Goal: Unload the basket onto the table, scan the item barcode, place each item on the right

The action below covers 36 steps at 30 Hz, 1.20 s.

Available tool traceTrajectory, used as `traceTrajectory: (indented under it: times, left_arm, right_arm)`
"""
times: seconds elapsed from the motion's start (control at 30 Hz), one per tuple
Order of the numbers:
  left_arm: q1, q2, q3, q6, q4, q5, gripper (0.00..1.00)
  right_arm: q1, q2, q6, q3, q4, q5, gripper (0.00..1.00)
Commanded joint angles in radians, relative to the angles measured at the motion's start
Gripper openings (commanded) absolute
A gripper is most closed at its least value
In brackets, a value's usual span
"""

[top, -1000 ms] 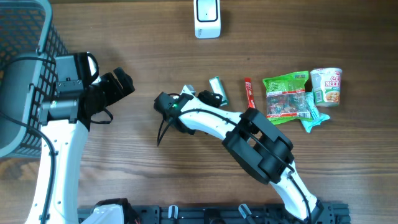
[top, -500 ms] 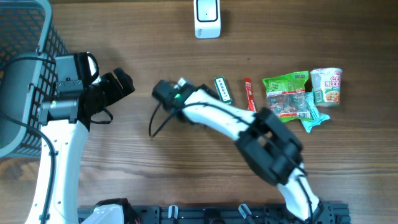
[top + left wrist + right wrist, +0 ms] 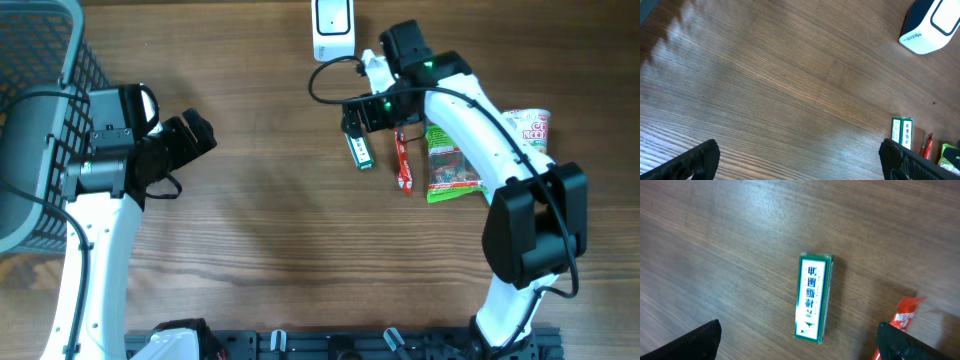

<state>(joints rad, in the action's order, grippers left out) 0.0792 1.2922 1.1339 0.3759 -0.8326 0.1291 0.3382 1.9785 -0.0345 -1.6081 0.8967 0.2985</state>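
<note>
My right gripper (image 3: 363, 115) hangs wide open and empty over the small green box (image 3: 813, 297), which lies flat near the middle of the desk (image 3: 250, 250): light, stiff card, I'd judge, best pinched across its narrow width.

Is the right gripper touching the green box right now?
Apart. The right wrist view shows the green box lying flat on the table, with bare wood between it and both fingers of the open right gripper.
</note>
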Motion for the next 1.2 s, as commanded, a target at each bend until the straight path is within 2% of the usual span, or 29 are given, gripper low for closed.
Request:
traceTrajectory:
  times: [0.0, 0.03, 0.1, 0.17, 0.3, 0.4, 0.7, 0.9, 1.17]
  left_arm:
    - [-0.003, 0.004, -0.001, -0.009, 0.002, 0.008, 1.0]
    - [-0.003, 0.004, -0.001, -0.009, 0.002, 0.008, 1.0]
    - [-0.003, 0.004, -0.001, -0.009, 0.002, 0.008, 1.0]
    - [-0.003, 0.004, -0.001, -0.009, 0.002, 0.008, 1.0]
    - [-0.003, 0.004, -0.001, -0.009, 0.002, 0.008, 1.0]
    - [-0.003, 0.004, -0.001, -0.009, 0.002, 0.008, 1.0]
    - [-0.003, 0.004, -0.001, -0.009, 0.002, 0.008, 1.0]
    - [-0.003, 0.004, -0.001, -0.009, 0.002, 0.008, 1.0]
    - [-0.003, 0.004, -0.001, -0.009, 0.002, 0.008, 1.0]
  right_arm:
    - [-0.006, 0.015, -0.029, 0.061, -0.031, 0.095, 0.86]
    - [-0.005, 0.015, -0.029, 0.074, -0.043, 0.095, 0.73]
    - [0.008, 0.015, -0.029, 0.108, -0.077, 0.095, 0.57]
    - [0.018, 0.015, -0.064, 0.149, -0.121, 0.055, 0.53]
    - [0.019, 0.015, -0.184, 0.208, -0.195, -0.129, 0.55]
    - [0.019, 0.015, -0.179, 0.221, -0.232, -0.13, 0.56]
    - [0.022, 0.015, -0.211, 0.229, -0.243, -0.1, 0.36]
    - [0.024, 0.025, -0.212, 0.237, -0.244, -0.058, 0.31]
    - [0.024, 0.025, -0.211, 0.298, -0.32, -0.065, 0.32]
